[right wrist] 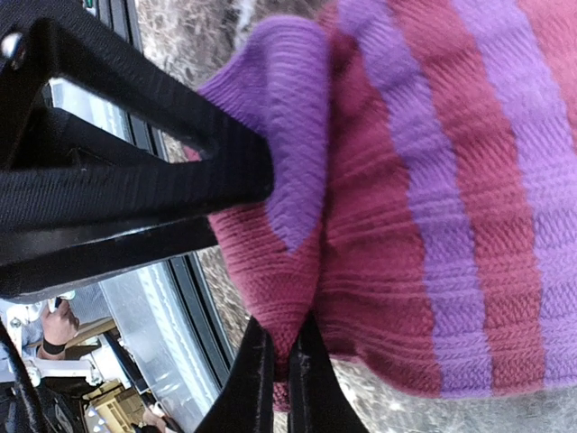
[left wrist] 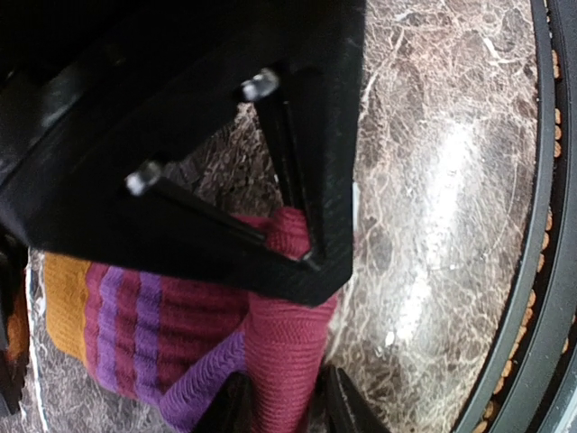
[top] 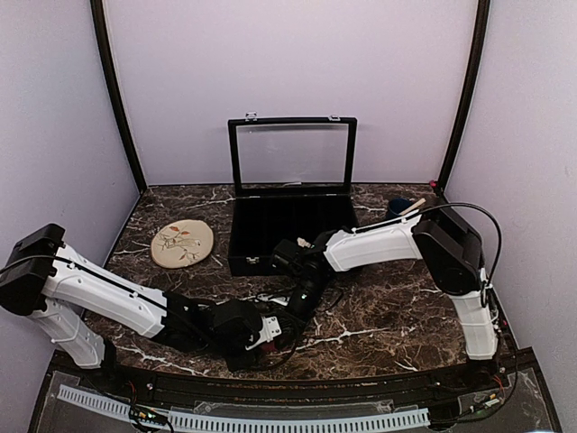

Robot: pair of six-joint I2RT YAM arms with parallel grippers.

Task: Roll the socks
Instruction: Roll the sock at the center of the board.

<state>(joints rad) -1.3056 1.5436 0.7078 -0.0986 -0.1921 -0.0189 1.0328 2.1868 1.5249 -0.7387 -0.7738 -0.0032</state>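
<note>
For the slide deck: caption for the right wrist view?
Right gripper pinches the edge of the maroon-purple striped sock.

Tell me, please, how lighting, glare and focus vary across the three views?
Top external: even light, no glare, small detail soft. Left wrist: strong white glare on the marble table, foreground dark and blurred. Right wrist: maroon sock sharp, knit well lit.

Your left gripper (left wrist: pixel 284 410) and right gripper (right wrist: pixel 281 379) crowd each other, and the maroon sock (left wrist: pixel 180 334) fills the gap between them. Behind the right one the black box (top: pixel 288 236) stands with its lid up. The table's front rim (left wrist: pixel 532 298) runs near the left one. Right of the right gripper, bare table (top: pixel 397 308) leaves you room.
</note>
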